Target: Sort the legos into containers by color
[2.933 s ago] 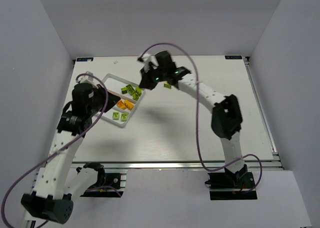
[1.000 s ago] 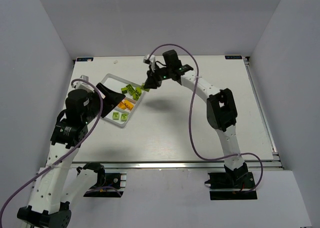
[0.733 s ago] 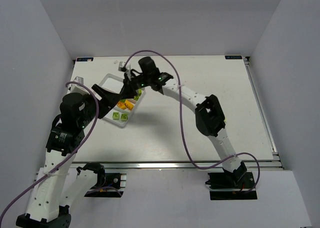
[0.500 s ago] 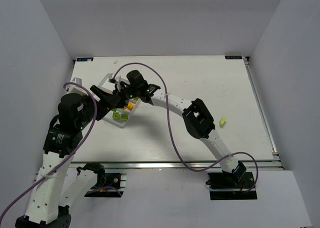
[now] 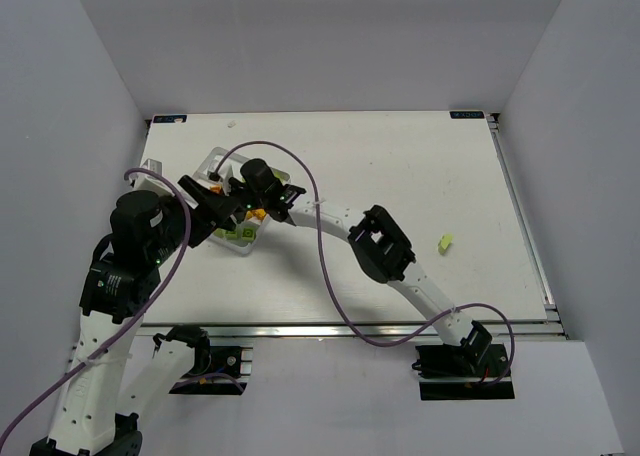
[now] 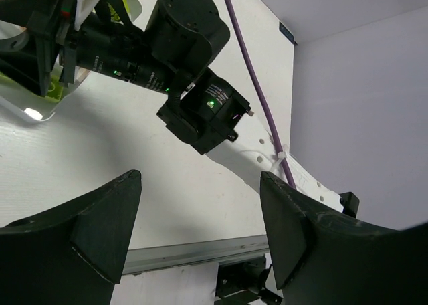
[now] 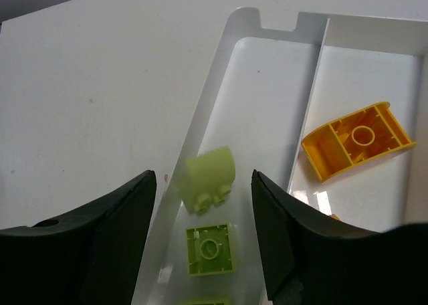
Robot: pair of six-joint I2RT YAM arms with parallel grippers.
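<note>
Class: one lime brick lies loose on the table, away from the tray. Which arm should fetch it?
Right, probably: the lime brick lies beside that arm, far from the left gripper.

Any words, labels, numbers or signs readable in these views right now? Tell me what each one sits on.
Nothing can be read in any view.
far-left sticker, on a corner of the table: blue, too small to read.
far-right sticker, on the opposite corner: blue, too small to read.
edge sticker, on the tabletop in the left wrist view: blurred.
orange brick, pale green brick, tray: no lettering shows.
</note>
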